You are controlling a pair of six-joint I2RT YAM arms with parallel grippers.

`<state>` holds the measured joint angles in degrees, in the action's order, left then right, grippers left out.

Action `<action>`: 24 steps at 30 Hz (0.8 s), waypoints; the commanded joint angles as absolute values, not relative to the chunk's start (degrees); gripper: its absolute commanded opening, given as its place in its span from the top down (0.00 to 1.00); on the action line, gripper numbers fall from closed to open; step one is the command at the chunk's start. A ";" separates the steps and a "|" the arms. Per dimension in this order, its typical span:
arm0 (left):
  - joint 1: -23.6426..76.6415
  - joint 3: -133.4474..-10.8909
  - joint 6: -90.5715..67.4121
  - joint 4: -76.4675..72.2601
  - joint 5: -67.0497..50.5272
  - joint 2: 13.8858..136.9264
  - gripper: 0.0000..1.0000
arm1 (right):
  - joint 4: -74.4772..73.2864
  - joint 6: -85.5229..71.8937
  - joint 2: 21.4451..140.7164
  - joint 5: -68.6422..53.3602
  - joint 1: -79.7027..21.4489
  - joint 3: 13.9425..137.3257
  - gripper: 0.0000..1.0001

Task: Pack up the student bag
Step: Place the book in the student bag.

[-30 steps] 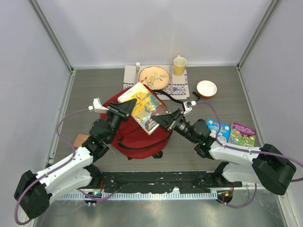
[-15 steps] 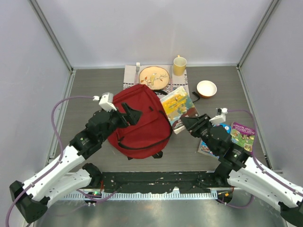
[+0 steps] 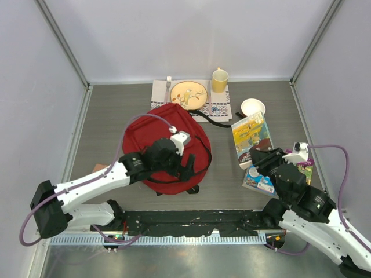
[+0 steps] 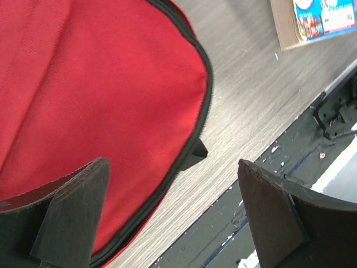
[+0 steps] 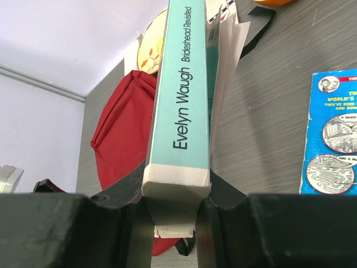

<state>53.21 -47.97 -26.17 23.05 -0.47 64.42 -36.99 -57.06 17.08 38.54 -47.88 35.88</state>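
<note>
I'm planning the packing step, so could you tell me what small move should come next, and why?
Probably lower the left end effector onto the black zipper edge of the student bag and grip it. It hangs open above that edge, the bag shows no opening, and the right end effector holds the book beside the bag.

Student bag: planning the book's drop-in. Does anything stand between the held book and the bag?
Nothing lies on the table between book and student bag, but the open left pincer hangs over the bag.
</note>
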 commanded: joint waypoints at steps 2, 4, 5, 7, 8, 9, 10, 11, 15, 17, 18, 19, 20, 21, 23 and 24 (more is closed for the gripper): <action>59.58 -53.26 -21.10 23.03 3.33 71.26 0.00 | -34.54 -58.18 16.70 40.96 -47.90 38.85 0.99; 60.73 -54.93 -20.31 22.94 4.56 73.47 0.00 | -33.23 -58.53 17.22 39.30 -47.90 38.32 0.99; 60.91 -55.54 -20.13 23.11 5.88 74.52 0.00 | -32.79 -58.54 17.40 38.59 -47.90 37.97 0.99; 61.34 -56.94 -19.25 23.03 6.76 76.90 0.00 | -31.91 -58.54 18.19 37.71 -47.90 37.62 0.99; 61.43 -57.30 -19.07 22.85 7.72 77.60 0.00 | -31.73 -58.62 18.45 36.92 -47.90 37.62 0.99; 61.44 -57.57 -18.46 22.76 8.17 78.56 0.00 | -31.55 -58.62 18.81 36.65 -47.90 37.53 0.99; 61.44 -58.00 -18.20 22.68 8.61 79.01 0.00 | -31.38 -58.54 18.98 36.30 -47.90 37.53 0.99; 61.44 -58.18 -17.93 22.68 8.87 79.19 0.03 | -31.20 -58.45 19.33 35.95 -47.99 37.62 0.99; 61.44 -58.53 -16.70 22.59 9.49 80.59 0.08 | -31.29 -58.71 19.34 35.68 -47.90 37.27 0.99; 61.44 -58.19 -16.61 22.24 9.23 81.38 0.23 | -31.29 -58.97 18.81 36.03 -47.90 36.92 0.99; 61.44 -58.10 -16.70 22.06 8.97 81.47 0.30 | -31.20 -58.97 18.72 36.04 -47.99 36.91 0.99; 61.44 -57.75 -16.79 21.36 8.70 81.47 0.33 | -31.29 -58.97 18.55 36.04 -47.99 36.83 0.99; 61.44 -57.48 -16.79 21.10 8.53 81.47 0.35 | -31.38 -58.89 18.46 36.04 -47.90 36.83 0.99; 61.44 -57.31 -16.87 20.83 7.92 81.65 0.36 | -31.29 -59.06 18.37 36.04 -47.90 36.74 0.99; 61.44 -56.96 -17.14 20.48 7.65 81.91 0.36 | -31.38 -59.24 18.19 35.95 -47.99 36.65 0.99; 61.44 -56.78 -17.23 20.30 7.21 81.91 0.36 | -31.46 -59.24 18.11 35.86 -47.90 36.56 0.99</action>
